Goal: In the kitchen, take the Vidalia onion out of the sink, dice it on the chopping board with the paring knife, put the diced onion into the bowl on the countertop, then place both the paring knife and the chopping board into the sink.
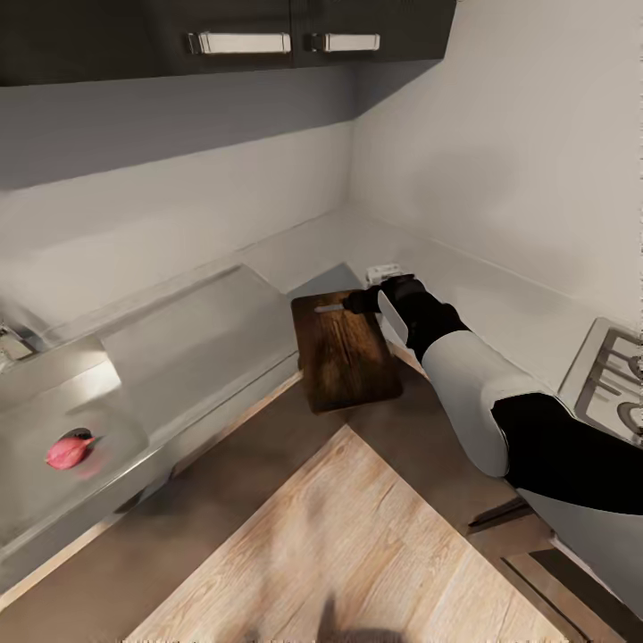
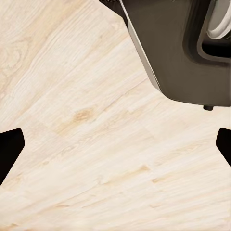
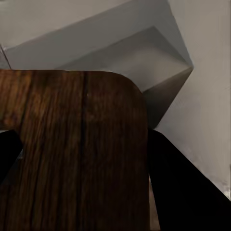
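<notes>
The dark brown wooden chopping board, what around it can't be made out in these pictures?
- Right gripper: in the head view its own wrist hides the fingers, so open or shut is unclear.
- White square bowl: head view, mostly hidden behind that gripper.
- Dark brown wooden chopping board: right wrist view, cut off by the frame edges.

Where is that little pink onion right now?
In the head view the Vidalia onion lies at the far left, down inside the steel sink, well away from the chopping board where the right gripper is reaching.
</notes>
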